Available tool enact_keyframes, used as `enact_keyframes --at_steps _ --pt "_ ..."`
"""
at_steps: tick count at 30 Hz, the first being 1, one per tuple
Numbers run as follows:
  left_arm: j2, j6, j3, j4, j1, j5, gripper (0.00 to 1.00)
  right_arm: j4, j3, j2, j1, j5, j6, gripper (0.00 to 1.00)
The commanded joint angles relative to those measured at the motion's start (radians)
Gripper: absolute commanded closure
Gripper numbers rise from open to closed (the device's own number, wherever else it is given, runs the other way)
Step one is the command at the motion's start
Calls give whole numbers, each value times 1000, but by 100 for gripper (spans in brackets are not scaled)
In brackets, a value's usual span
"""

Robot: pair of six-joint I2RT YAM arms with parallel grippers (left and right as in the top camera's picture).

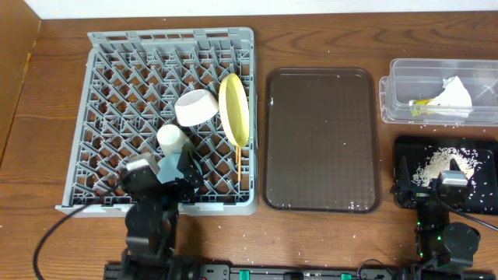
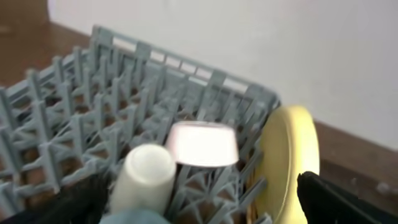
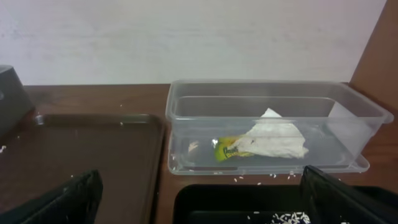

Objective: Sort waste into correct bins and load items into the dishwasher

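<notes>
The grey dish rack (image 1: 101,78) holds a white bowl (image 1: 196,106), a small white cup (image 1: 171,138), a light blue cup (image 1: 170,165), an upright pale yellow plate (image 1: 234,109) and chopsticks (image 1: 237,159). My left gripper (image 1: 183,167) hangs open over the rack's front, just above the blue cup (image 2: 140,218). In the left wrist view the white cup (image 2: 146,180), bowl (image 2: 202,144) and plate (image 2: 289,162) lie ahead. The clear tub (image 1: 397,101) holds the napkin (image 1: 453,97) with its yellow-green scrap (image 3: 229,149). Crumbs (image 1: 440,165) lie in the black bin (image 1: 482,202). My right gripper (image 1: 436,183) is open and empty over that bin.
A dark brown serving tray (image 1: 322,140) lies between the rack and the bins, with a few crumbs on it. Loose crumbs dot the table in front of the clear tub (image 3: 186,106) and near the rack's front edge. A white wall stands behind the table.
</notes>
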Motion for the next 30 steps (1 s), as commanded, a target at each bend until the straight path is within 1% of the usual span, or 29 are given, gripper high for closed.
enact_keyframes --at_steps 1,5,11,14,19,21,25,27,30 --pt "-89 26 -101 113 3 21 2 -5 -1 -6 -9 6 -14 1" --pt "-140 26 -185 222 3 21 2 -5 -1 -6 -9 6 -14 1" --pt "-199 26 -290 340 3 20 2 -5 -1 -6 -9 6 -14 1" --pt "-229 25 -332 380 3 21 2 -5 -1 -6 -9 6 -14 1" --pt "-237 26 -335 392 5 23 2 -5 -1 -6 -9 6 -14 1" --pt "-237 54 -335 393 5 53 2 -5 -1 -6 -9 6 -14 1" --pt "-237 175 -335 366 7 146 2 -5 -1 -6 -9 6 -14 1" --pt "-237 199 -334 314 16 145 2 -5 -1 -6 -9 6 -14 1" --pt "-237 201 -334 169 35 114 2 -5 -1 -6 -9 6 -14 1"
